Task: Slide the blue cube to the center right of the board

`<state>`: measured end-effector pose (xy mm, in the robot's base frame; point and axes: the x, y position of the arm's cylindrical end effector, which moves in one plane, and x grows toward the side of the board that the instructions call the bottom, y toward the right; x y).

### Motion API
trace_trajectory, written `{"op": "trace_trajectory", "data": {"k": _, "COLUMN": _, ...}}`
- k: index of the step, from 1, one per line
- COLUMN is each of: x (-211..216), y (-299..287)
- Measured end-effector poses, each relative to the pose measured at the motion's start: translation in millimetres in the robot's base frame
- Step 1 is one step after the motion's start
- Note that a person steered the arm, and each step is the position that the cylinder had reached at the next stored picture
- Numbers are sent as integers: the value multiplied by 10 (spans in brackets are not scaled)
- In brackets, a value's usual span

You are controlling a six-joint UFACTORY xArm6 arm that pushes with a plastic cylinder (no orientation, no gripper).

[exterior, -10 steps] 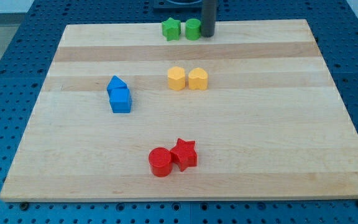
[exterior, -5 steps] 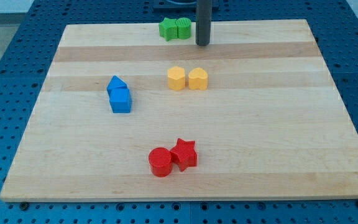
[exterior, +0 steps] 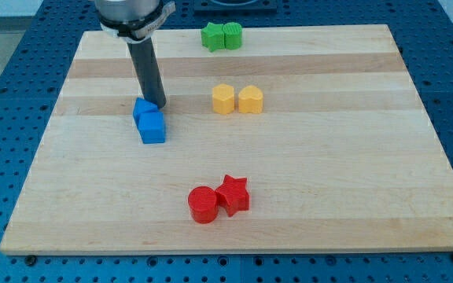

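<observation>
Tip closing on the blue pair, push not begun

Approach is the step in hand. My tip [exterior: 156, 104] holds nothing, having no jaws, and stands just above-right of the blue cube [exterior: 152, 126], at the upper blue block [exterior: 142, 108] touching it; contact I cannot tell. The cube sits left of the yellow pair [exterior: 237, 100]. Next, I judge, the tip must reach the cube's left side and drive rightward, passing below the yellows and above the red cylinder [exterior: 203, 204] and red star [exterior: 233, 193]. Board [exterior: 368, 157]: pale wood on blue pegboard [exterior: 6, 71].

One raised view looks down over the whole board [exterior: 415, 157].
</observation>
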<state>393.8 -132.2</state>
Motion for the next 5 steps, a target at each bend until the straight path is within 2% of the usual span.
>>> {"op": "trace_trajectory", "data": {"k": 3, "x": 445, "y": 170}}
{"op": "trace_trajectory", "data": {"k": 5, "x": 696, "y": 688}}
